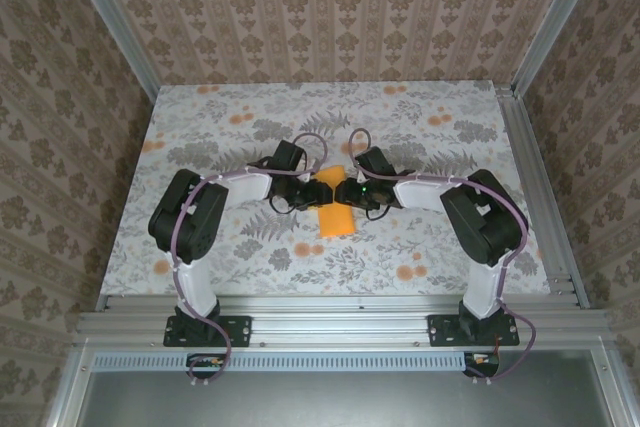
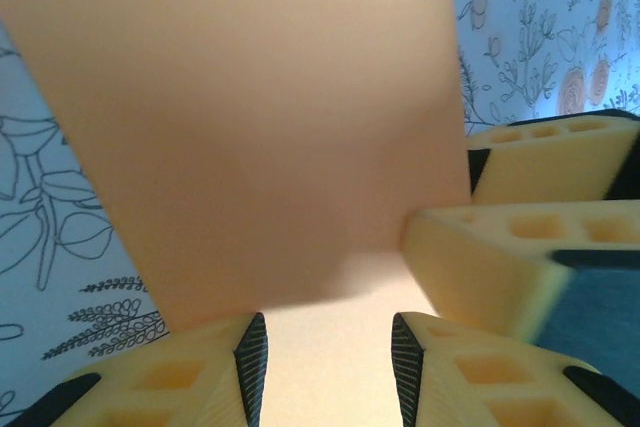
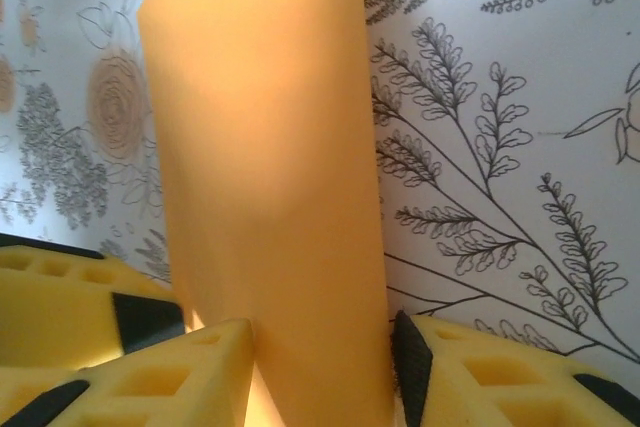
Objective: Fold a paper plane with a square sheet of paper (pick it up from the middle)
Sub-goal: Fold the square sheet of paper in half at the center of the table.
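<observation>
mid-fold: left gripper [image 2: 325,359], right gripper [image 3: 322,367] meeting mid-frame on square sheet of paper [image 1: 335,219]; jaws straddling it, cannot tell if clamping; next crease needing aligned edges.

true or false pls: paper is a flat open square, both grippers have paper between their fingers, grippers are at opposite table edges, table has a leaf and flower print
1. The orange paper is a flat, unfolded square. False: it shows as a narrower folded shape.
2. The left gripper and the right gripper each have the paper in the gap between their fingers. True.
3. The grippers sit at opposite edges of the table. False: they meet near its middle, at the paper.
4. The table bears a leaf and flower print. True.
</observation>
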You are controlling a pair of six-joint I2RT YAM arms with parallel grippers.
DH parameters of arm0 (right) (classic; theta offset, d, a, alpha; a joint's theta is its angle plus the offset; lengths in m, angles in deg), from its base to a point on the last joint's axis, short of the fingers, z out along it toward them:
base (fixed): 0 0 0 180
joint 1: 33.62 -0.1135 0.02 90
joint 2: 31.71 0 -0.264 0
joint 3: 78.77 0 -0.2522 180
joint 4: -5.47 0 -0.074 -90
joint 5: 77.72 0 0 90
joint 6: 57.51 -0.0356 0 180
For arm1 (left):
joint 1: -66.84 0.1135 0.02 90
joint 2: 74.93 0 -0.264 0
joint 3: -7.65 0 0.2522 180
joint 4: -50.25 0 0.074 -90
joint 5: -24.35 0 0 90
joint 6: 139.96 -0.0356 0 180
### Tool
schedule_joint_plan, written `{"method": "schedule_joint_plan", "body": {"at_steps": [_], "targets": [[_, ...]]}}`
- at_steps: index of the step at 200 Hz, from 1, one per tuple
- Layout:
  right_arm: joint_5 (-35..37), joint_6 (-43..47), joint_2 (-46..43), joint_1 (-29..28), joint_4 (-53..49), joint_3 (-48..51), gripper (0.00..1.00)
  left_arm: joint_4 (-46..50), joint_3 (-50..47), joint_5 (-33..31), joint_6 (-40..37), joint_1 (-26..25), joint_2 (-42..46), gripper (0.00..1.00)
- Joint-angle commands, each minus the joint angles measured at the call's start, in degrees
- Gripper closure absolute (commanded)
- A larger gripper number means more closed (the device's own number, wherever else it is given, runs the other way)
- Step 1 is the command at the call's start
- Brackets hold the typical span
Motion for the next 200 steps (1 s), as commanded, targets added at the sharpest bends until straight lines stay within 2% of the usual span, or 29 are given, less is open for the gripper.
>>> {"method": "schedule_joint_plan", "body": {"at_steps": [1, 55, 96, 148, 200], "targets": [[-1.05, 1.98, 1.15, 0.42, -2.58, -1.5, 0.56, 2.08, 1.56, -0.11, -1.91, -0.16, 0.25, 0.59], [0.29, 3.98, 1.68, 0.51, -4.54, -1.66, 0.61, 4.11, 3.05, -0.29, -2.36, 0.1, 2.36, 0.57], [0.85, 4.17, 1.54, 0.59, -5.48, -1.93, 0.6, 7.32, 4.05, -1.4, -3.44, 1.5, 5.01, 0.56], [1.95, 3.61, 1.77, 0.29, -5.9, -1.93, 0.59, 12.57, 3.85, -5.87, -5.43, 2.78, 7.61, 0.56], [2.86, 2.08, 2.13, -0.63, -6.27, -2.57, 0.58, 12.96, 2.37, -8.12, -3.9, 2.89, 7.97, 0.56]]}}
